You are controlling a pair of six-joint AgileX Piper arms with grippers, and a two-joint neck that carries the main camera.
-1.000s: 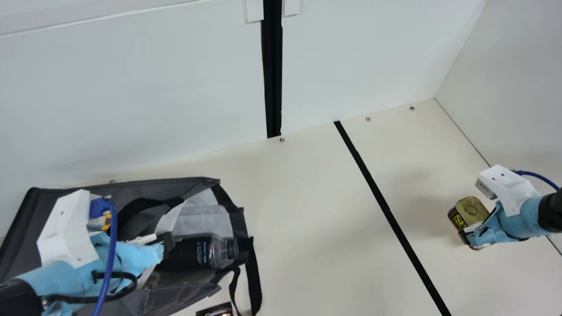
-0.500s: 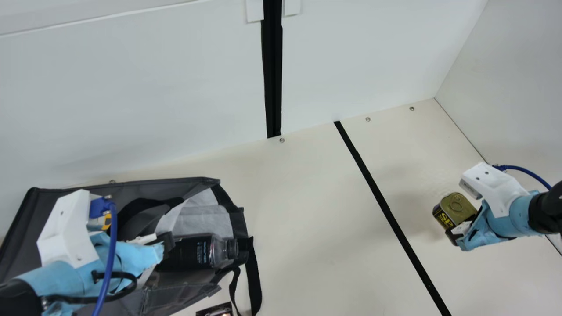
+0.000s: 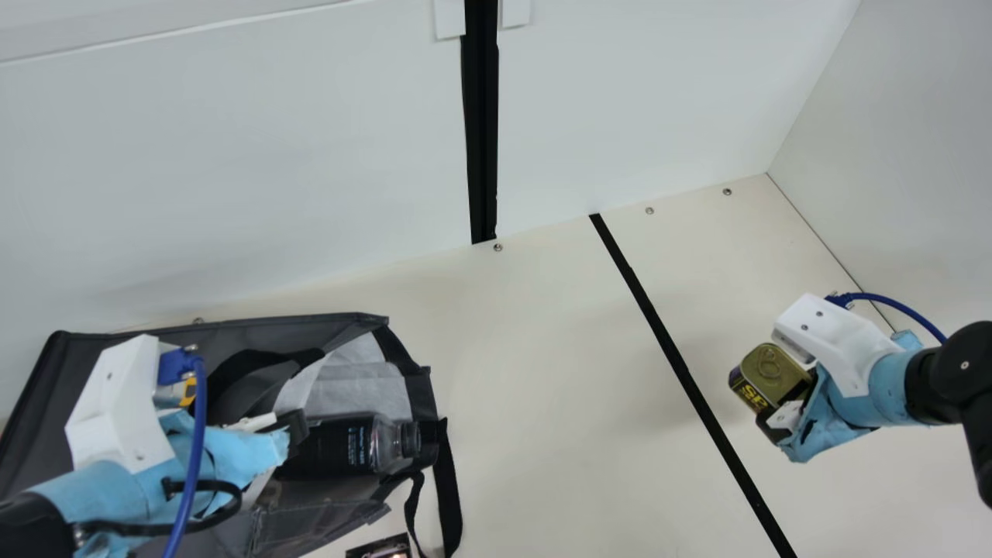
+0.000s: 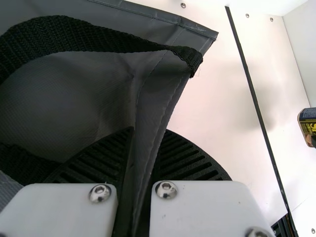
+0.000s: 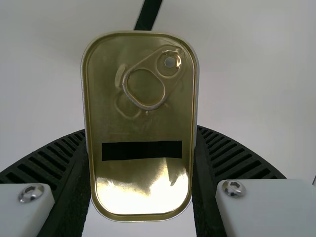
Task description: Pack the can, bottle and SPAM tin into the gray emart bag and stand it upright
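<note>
Right of the black tape line (image 3: 674, 353), the right gripper (image 3: 790, 399) clamps the SPAM tin (image 3: 767, 368). The left gripper (image 3: 292, 434) pinches the gray emart bag (image 3: 54, 395), a bottle (image 3: 333, 449) lying in its mouth.

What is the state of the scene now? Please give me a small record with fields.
bag: gray, lying on the table, not upright
bottle: dark, lying at the bag's open mouth
SPAM tin: held in the right gripper, outside the bag
left gripper: shut on the bag's edge
table: cream, with a black line
</note>
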